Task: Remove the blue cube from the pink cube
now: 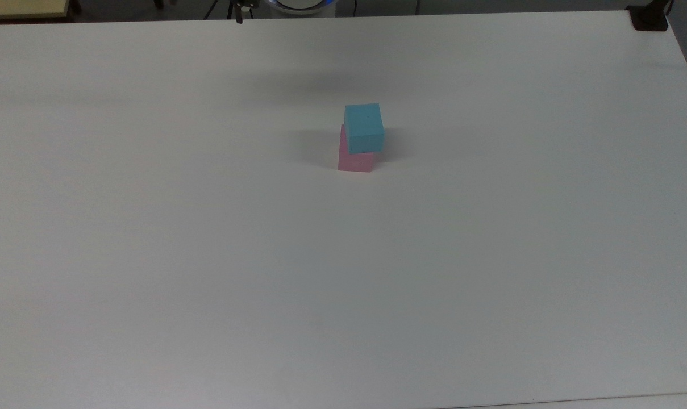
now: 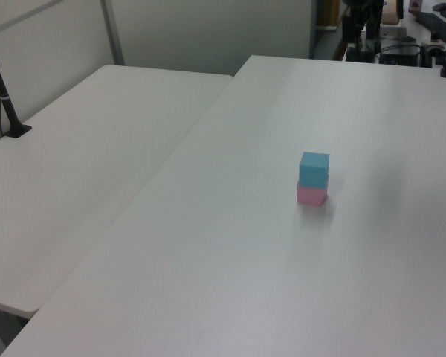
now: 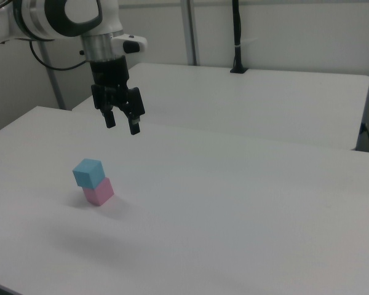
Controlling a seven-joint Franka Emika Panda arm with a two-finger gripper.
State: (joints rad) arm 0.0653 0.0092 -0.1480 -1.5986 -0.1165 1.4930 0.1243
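Currently your blue cube [image 1: 364, 126] sits on top of the pink cube [image 1: 354, 157], touching it, and the two-cube stack is your landmark on the white table [image 1: 207, 255]. Seen from the top view, the blue cube is not squared up with the one under it: it is turned a little and overhangs toward the top view's right, leaving a strip of pink showing on the top view's left. From the left view the blue cube [image 2: 314, 169] looks close to flush over the pink cube [image 2: 311, 194], both upright, with the table [image 2: 208, 260] bare around them. Over in the right view the blue cube [image 3: 88, 173] is again rotated against the pink cube [image 3: 99, 191], one corner pointing toward the camera. Your gripper [image 3: 122, 124] hangs in the air above the stack and off toward the right view's right, well apart from both cubes, fingers pointing down. You can see a clear gap between the two black fingers, so it stands parted, and it has hold of nothing. Behind the stack in the right view runs a second white table [image 3: 283, 98], with a black post [image 3: 237, 37] standing at its far edge. A soft shadow lies on the table just beside the stack on the top view's left.
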